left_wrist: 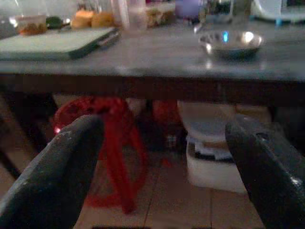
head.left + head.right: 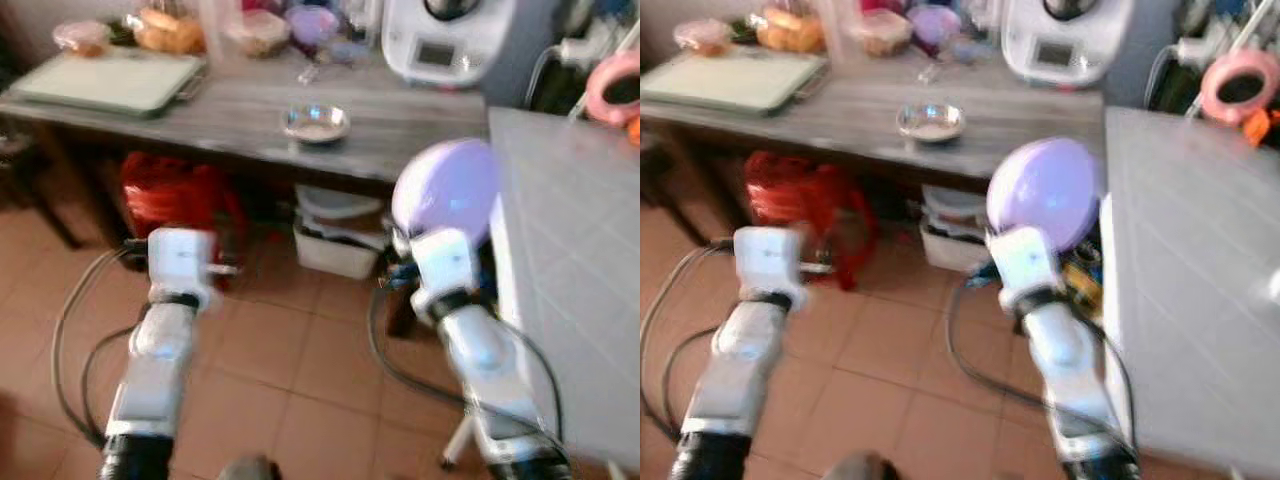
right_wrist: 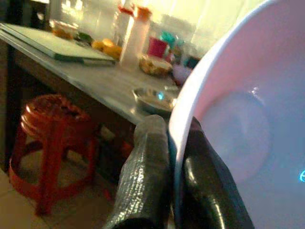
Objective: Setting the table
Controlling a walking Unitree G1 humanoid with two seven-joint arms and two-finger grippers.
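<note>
The step in hand looks like carrying the lilac bowl (image 2: 1045,190) to a setting place, and doing it well means keeping the rim grip firm and the bowl from tipping further while the robot moves; the head views are blurred, so it is probably walking. The pale desk (image 2: 570,260) on the robot's right is nearest, and its left edge sits just beside the bowl, so the arm should lift clear of that edge before swinging over.

Going left to right: the left pincer (image 1: 162,167) hangs empty in front of the long grey desk (image 2: 250,115), its two black fingers spread wide apart, touching nothing, with a red stool (image 1: 109,143) under the desk beyond them. On that grey desk a green tray (image 2: 105,80) lies toward the left end and a small metal dish (image 2: 316,123) sits near the front edge (food jars and a white appliance (image 2: 445,40) crowd the back).

The right pincer (image 3: 174,181) is clamped on the bowl's rim, one finger on each side of the wall. The bowl is held in the air, tilted on edge, between the two desks.
</note>
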